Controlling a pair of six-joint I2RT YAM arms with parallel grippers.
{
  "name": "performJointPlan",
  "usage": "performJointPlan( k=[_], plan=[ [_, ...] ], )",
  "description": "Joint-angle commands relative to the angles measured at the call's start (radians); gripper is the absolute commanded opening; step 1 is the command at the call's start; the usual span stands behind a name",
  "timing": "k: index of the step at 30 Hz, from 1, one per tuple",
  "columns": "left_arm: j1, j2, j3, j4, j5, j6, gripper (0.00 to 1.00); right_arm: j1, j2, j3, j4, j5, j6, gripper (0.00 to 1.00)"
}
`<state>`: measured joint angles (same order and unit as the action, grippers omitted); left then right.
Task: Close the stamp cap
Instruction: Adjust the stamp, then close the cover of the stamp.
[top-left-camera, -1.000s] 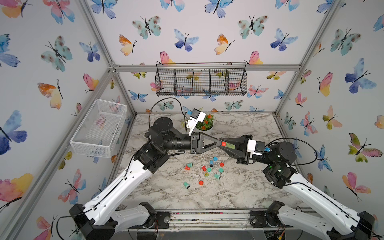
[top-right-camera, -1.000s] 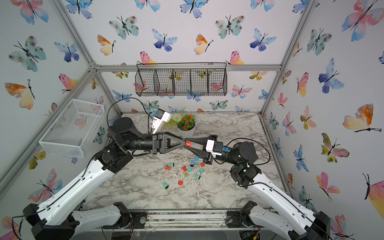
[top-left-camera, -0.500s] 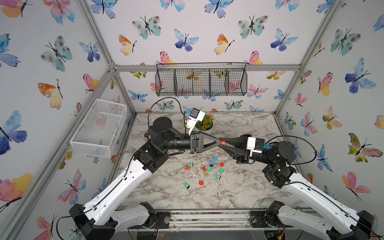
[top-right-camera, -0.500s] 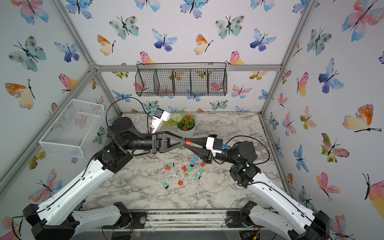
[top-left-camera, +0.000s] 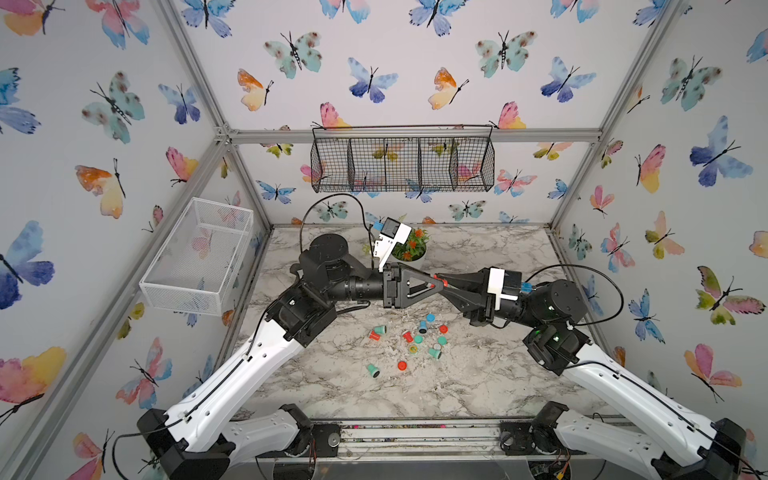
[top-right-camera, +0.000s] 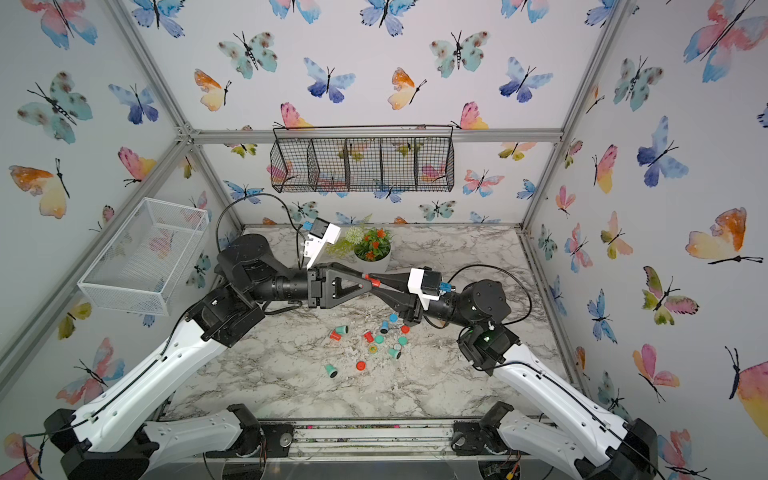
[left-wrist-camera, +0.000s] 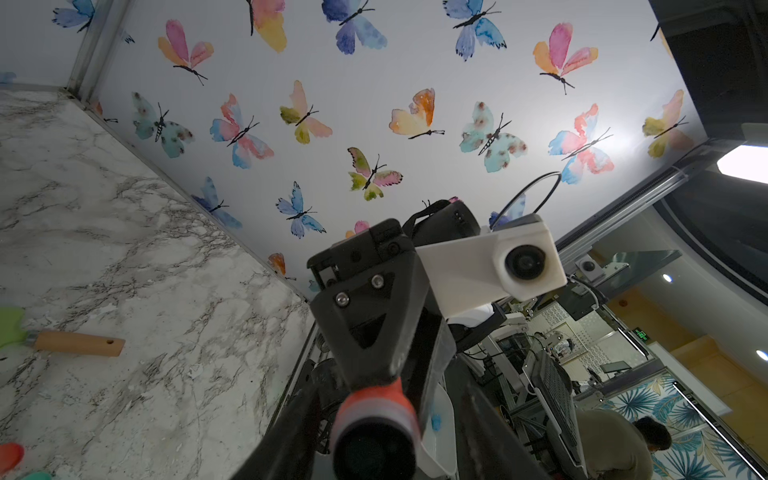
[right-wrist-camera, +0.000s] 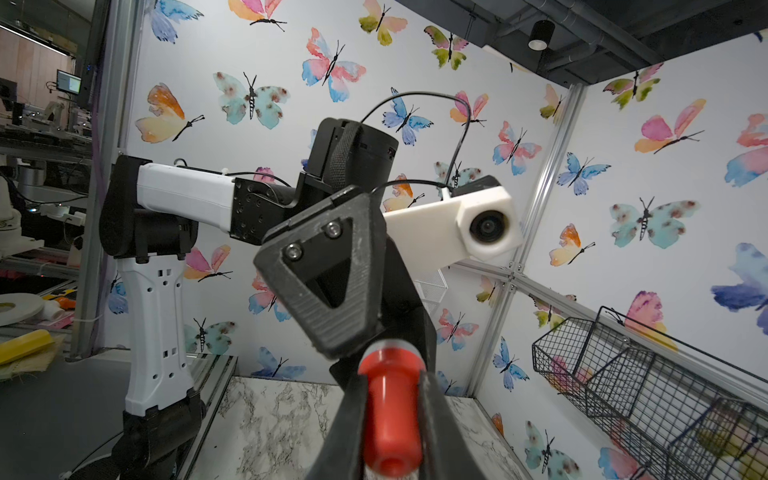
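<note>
Red stamp (right-wrist-camera: 390, 415) hangs in mid-air above the marble worktop (top-left-camera: 478, 374), clamped between the right fingers (right-wrist-camera: 338, 436). Left fingers (left-wrist-camera: 286, 436) stand apart around its far end. Small coloured pieces (top-left-camera: 415, 340) lie scattered below.

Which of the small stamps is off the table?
The red stamp clamped in the right gripper; the other stamps all lie on the marble table.

Both arms reach toward the middle, wrists level. The left gripper (top-left-camera: 434, 286) and right gripper (top-left-camera: 448, 282) meet tip to tip. The right one clamps a red stamp (right-wrist-camera: 388, 409); the left's jaws are opening.
</note>
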<state>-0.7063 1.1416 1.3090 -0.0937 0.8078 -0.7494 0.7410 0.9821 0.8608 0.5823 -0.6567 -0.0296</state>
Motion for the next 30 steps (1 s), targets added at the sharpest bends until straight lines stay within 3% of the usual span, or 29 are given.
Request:
performJointPlan(
  k=[1, 5, 12, 17, 21, 30],
  plan=[
    [0.077, -0.031, 0.024, -0.077, -0.066, 0.042, 0.59, 0.001, -0.011, 0.024, -0.084, 0.070, -0.001, 0.02],
    [0.229, -0.029, 0.018, -0.171, -0.067, 0.079, 0.59, 0.001, 0.002, 0.051, -0.208, 0.132, -0.006, 0.02],
    [0.466, 0.011, -0.047, -0.303, -0.088, 0.288, 0.59, 0.003, 0.099, 0.154, -0.454, 0.245, 0.115, 0.01],
    [0.602, 0.060, -0.115, -0.346, -0.201, 0.445, 0.60, 0.023, 0.196, 0.220, -0.625, 0.364, 0.258, 0.01],
    [0.607, 0.097, -0.163, -0.346, -0.400, 0.518, 0.60, 0.081, 0.300, 0.271, -0.764, 0.466, 0.355, 0.01],
    [0.610, 0.143, -0.285, -0.271, -0.512, 0.536, 0.59, 0.184, 0.606, 0.452, -1.102, 0.588, 0.499, 0.01]
  ],
)
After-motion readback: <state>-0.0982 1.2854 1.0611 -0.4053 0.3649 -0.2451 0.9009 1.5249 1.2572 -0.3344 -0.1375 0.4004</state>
